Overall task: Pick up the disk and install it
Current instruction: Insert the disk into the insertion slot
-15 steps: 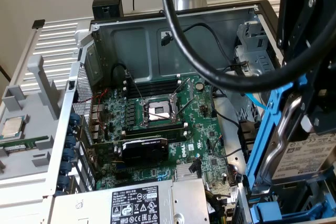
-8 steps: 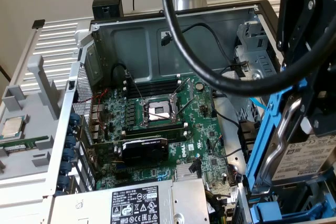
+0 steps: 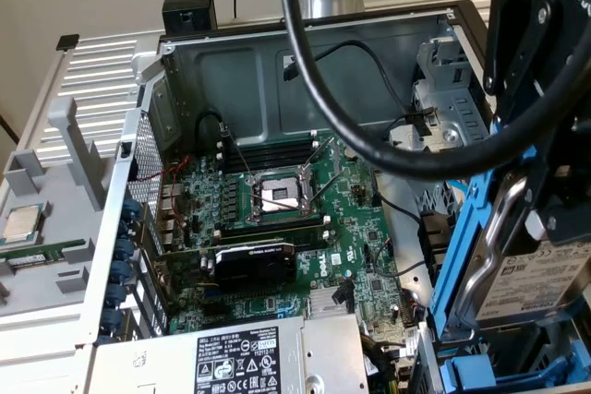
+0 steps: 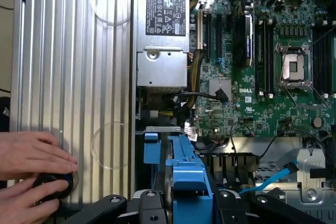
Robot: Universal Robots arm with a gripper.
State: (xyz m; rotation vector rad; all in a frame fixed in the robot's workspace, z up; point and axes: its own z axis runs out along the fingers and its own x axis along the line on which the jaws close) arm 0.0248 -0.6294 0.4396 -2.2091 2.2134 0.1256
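I work in a robotics lab set up for computer assembly. An opened computer case point(image 3: 259, 80) lies on a ribbed metal tabletop point(image 4: 68, 66), its motherboard point(image 3: 355, 200) and empty processor socket point(image 3: 277, 193) bare. At nine o'clock of it in the exterior view, a grey fixture point(image 3: 55, 288) holds loose parts. My pincer point(image 4: 186, 211) clamps the disk point(image 3: 540, 283).

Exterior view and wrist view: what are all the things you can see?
computer case: one, grey, open, centre
motherboard: one, green, inside the computer case
processor socket: one, silver, on the motherboard
graphics card: one, black, on the motherboard
power supply: one, silver, inside the computer case
processor chip: one, silver, exterior view's left
memory stick: one, green, beside the processor chip
the disk: one, silver, blue carrier, in the gripper
hands: two, a person's, on a black round object
gripper: one, black, shut on the disk
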